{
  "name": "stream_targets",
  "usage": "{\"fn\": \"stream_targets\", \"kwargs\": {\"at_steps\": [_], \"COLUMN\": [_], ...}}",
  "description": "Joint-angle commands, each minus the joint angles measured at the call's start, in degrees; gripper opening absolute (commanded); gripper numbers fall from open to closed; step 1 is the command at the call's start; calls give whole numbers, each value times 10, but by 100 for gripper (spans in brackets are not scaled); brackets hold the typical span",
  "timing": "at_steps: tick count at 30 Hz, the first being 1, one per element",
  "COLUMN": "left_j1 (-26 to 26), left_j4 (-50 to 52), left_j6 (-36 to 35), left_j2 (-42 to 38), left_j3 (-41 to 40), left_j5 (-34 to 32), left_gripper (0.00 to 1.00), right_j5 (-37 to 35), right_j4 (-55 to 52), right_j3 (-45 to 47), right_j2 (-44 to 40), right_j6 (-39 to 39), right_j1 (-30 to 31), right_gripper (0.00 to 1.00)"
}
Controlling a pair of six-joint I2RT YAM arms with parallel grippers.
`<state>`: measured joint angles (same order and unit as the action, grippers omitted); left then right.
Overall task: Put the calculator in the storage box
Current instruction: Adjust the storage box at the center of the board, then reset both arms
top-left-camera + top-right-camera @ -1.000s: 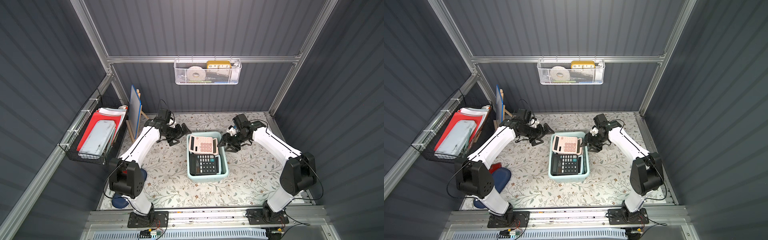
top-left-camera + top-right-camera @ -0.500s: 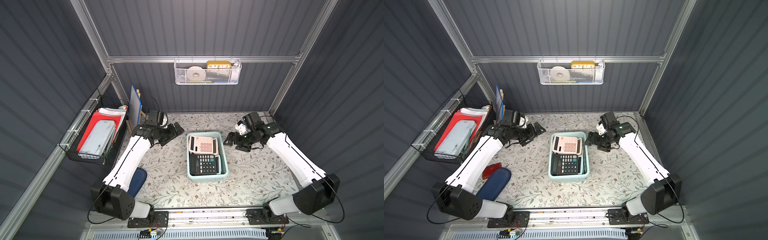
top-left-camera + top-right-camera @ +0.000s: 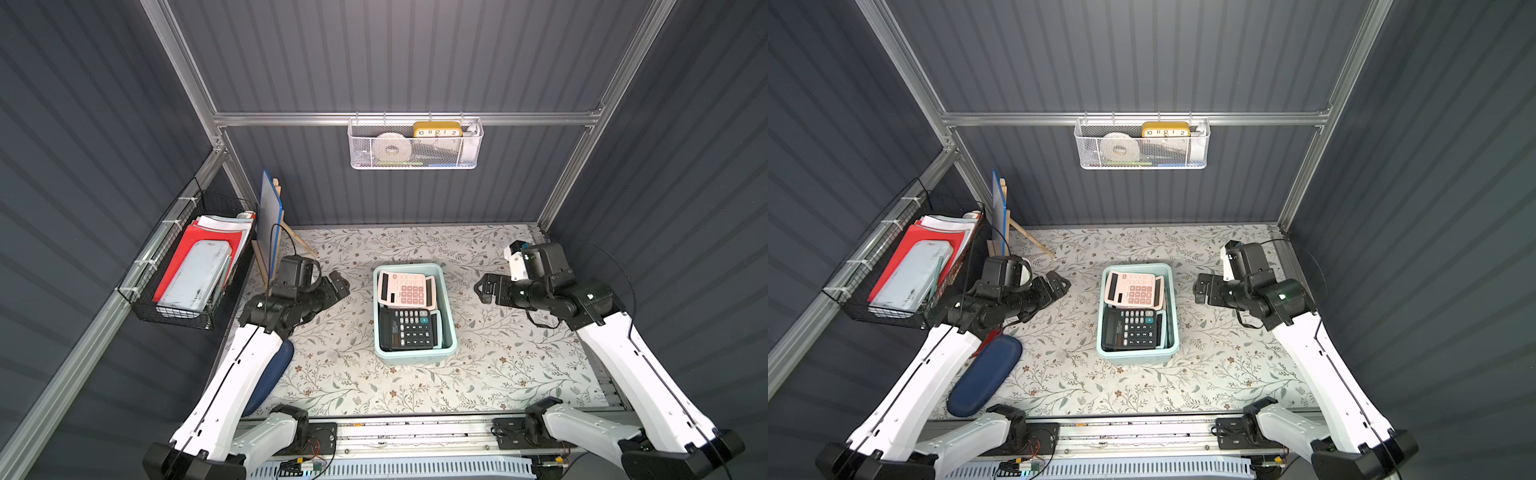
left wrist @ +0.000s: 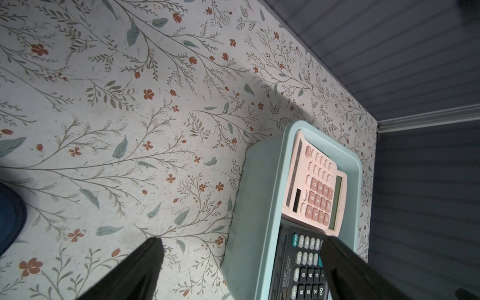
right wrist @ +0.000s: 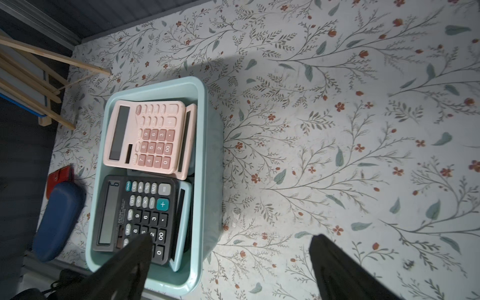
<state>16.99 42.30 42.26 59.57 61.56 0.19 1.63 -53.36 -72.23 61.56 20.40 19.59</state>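
While the left gripper (image 3: 338,284) and right gripper (image 3: 481,289) hang spread and empty on either side, one box (image 3: 415,356) holds four calculators (image 3: 405,289): two pink, one black, one pale blue.

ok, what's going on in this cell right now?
Nothing is being handled. The left pincer and right pincer hang open and empty on either side of the storage box, clear of it. A pink calculator and a black calculator lie face up inside the box, the pink one at the far end. The placing looks done.
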Motion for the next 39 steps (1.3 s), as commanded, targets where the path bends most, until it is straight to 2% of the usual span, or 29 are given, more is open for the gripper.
{"fn": "stream_targets", "kwargs": {"at_steps": [1,5,9,16,21,26,33,37,39], "left_j1": [3,3,3,2,1,1,1,-4,-23], "left_j4": [-66,-149,-228,-318,-333,-310,-335,-405,-447], "left_j6": [15,0,-22,-91,-103,-96,-120,-163,-169], "left_j2": [-35,-72,-86,-40,-17,-49,-85,-59,-37], "left_j3": [-52,-138,-220,-272,-271,-265,-300,-337,-357], "left_j5": [-55,-93,-80,-119,-151,-153,-205,-221,-223], "left_gripper": [99,99,100,99,99,99,99,100,99], "right_j5": [-65,-103,-132,-145,-134,-138,-144,-161,-153], "right_j4": [60,144,223,270,298,309,380,456,487], "right_j3": [54,142,220,272,309,332,381,416,430], "right_j2": [-29,-75,-113,-143,-178,-210,-223,-211,-200], "right_j6": [-34,-47,-58,-99,-108,-104,-109,-88,-77], "right_j1": [-3,-3,-7,-38,-70,-83,-100,-121,-135], "right_gripper": [99,99,99,99,99,99,99,99,99]}}
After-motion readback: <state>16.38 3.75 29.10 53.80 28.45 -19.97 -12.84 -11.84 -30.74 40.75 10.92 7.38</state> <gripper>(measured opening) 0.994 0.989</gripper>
